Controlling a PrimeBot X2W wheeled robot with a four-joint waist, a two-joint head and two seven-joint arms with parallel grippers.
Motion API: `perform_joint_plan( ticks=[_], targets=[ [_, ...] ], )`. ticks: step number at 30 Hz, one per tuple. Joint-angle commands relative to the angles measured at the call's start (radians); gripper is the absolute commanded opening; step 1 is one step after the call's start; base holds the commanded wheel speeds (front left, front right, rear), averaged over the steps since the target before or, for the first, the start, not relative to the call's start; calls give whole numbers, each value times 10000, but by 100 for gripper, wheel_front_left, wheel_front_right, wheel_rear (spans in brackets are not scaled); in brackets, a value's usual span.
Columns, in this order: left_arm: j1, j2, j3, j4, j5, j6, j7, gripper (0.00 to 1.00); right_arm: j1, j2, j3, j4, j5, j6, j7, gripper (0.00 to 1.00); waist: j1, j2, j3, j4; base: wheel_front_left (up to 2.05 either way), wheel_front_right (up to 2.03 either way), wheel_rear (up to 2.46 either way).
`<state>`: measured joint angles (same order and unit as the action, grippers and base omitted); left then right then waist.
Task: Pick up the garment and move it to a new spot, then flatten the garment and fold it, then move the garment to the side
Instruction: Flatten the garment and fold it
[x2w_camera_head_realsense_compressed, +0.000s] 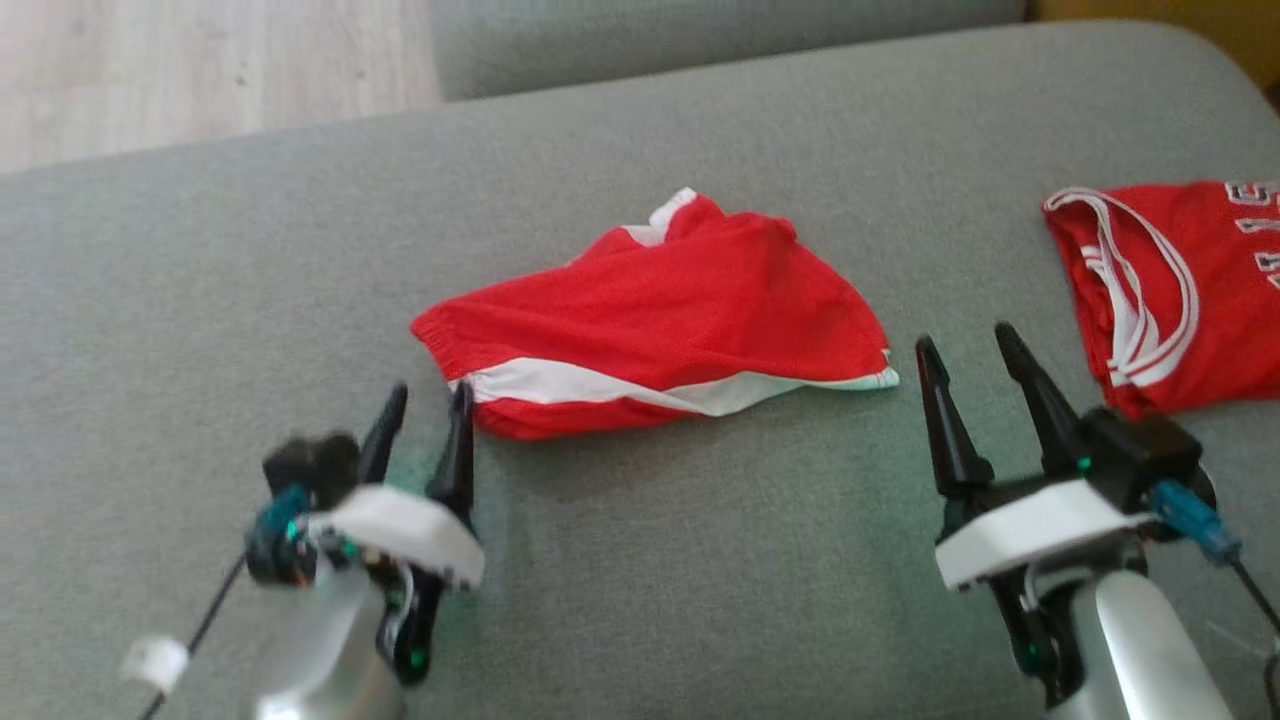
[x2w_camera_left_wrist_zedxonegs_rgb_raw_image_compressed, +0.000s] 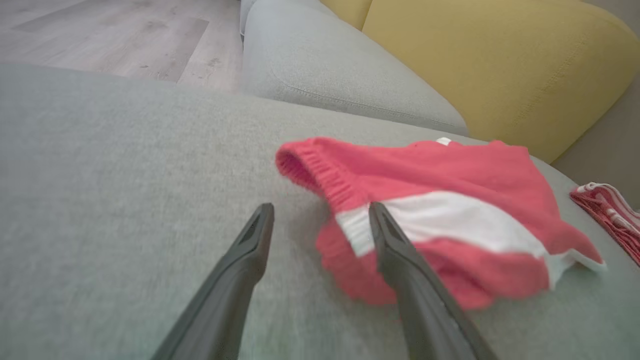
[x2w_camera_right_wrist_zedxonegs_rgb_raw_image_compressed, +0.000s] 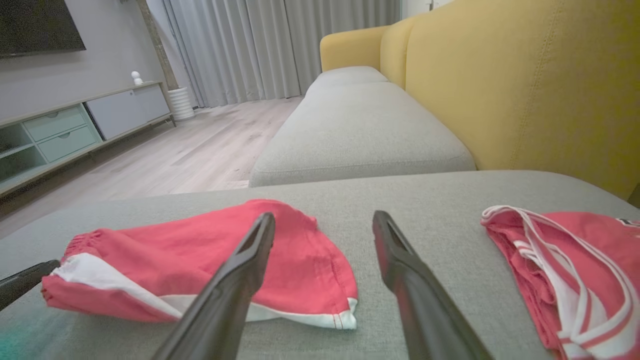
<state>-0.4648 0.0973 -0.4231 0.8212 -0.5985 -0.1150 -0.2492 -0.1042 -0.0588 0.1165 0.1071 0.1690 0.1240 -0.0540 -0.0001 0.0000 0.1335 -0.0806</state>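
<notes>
The garment (x2w_camera_head_realsense_compressed: 660, 310), red shorts with a white stripe, lies loosely folded in the middle of the grey sofa cushion (x2w_camera_head_realsense_compressed: 700, 560). My left gripper (x2w_camera_head_realsense_compressed: 432, 400) is open just off the shorts' near-left end by the waistband, with nothing between its fingers. In the left wrist view the gripper (x2w_camera_left_wrist_zedxonegs_rgb_raw_image_compressed: 321, 207) has its right finger over the edge of the shorts (x2w_camera_left_wrist_zedxonegs_rgb_raw_image_compressed: 450, 170). My right gripper (x2w_camera_head_realsense_compressed: 965, 340) is open and empty, just right of the shorts' hem. In the right wrist view the gripper (x2w_camera_right_wrist_zedxonegs_rgb_raw_image_compressed: 324, 216) points past the shorts (x2w_camera_right_wrist_zedxonegs_rgb_raw_image_compressed: 200, 245).
A red jersey (x2w_camera_head_realsense_compressed: 1190, 290) with white trim lies folded at the cushion's right, close to my right gripper. The yellow backrest (x2w_camera_right_wrist_zedxonegs_rgb_raw_image_compressed: 525, 90) rises beyond it. A second grey cushion (x2w_camera_right_wrist_zedxonegs_rgb_raw_image_compressed: 360, 135) adjoins the far side. Wooden floor (x2w_camera_head_realsense_compressed: 200, 70) lies past the cushion's left edge.
</notes>
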Motion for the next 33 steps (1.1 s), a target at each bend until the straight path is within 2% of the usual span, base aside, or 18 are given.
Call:
perform_joint_plan(
  ticks=[1,4,8,11,16,22,33],
  targets=[
    [78,290,309,-454,-89,-42,-112,100,5,65,127,-326,83,67,-26,100,1,0,-249,188,0,0,0],
    [694,609,442,-1149,-76,-4,-118,100,171,68,26,-382,97,67,18,100,1,0,-453,303,0,0,0],
    [1593,1033,1098,-2873,233,242,-122,100,319,70,-74,-475,88,67,41,100,1,0,-653,430,0,0,0],
    [2399,1326,1438,-3929,524,182,-123,100,416,71,-80,-479,48,67,77,100,1,0,-849,432,0,0,0],
    [3435,1523,2374,-5102,783,442,-124,100,675,32,-156,-431,-34,67,176,100,1,0,-1170,411,0,0,0],
    [4243,1593,2718,-5799,938,696,-125,100,914,2,-278,-436,-33,67,305,100,1,0,-1332,373,0,0,0],
    [4754,1515,2653,-6617,974,1077,18,100,959,35,-276,-586,-38,67,404,100,1,0,-1255,360,0,0,0]
  ],
)
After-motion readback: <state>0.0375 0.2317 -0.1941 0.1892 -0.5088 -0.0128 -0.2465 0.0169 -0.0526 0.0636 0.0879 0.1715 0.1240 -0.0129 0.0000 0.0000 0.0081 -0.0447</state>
